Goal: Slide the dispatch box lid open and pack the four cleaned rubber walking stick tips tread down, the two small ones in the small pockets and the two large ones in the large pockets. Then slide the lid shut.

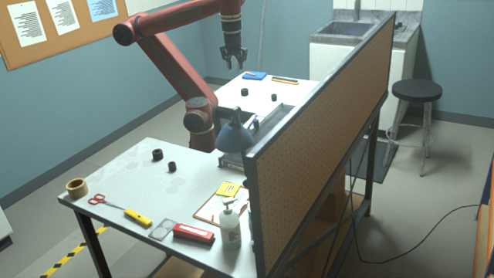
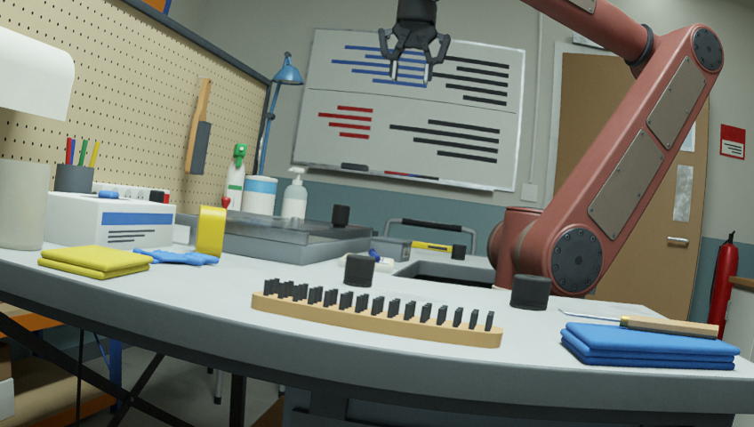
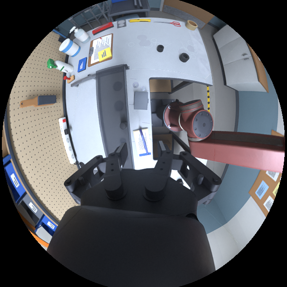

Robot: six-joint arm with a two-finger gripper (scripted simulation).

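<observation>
The grey dispatch box (image 3: 113, 112) lies along the pegboard side of the bench, its smoked lid (image 2: 296, 232) over the pockets. Two black rubber tips stand on the far wing: a large one (image 1: 244, 92) and a small one (image 1: 274, 97). Two more stand on the near wing: a large one (image 1: 157, 154) and a small one (image 1: 172, 166). My gripper (image 1: 234, 63) hangs high above the far wing, well clear of the bench. It is open, partly narrowed, and holds nothing.
The pegboard (image 1: 324, 139) runs along the back of the bench behind the box. A blue desk lamp (image 1: 234, 135) stands by the box's near end. A wooden brush rack (image 2: 377, 316) and folded blue cloths (image 2: 648, 346) lie on the far wing.
</observation>
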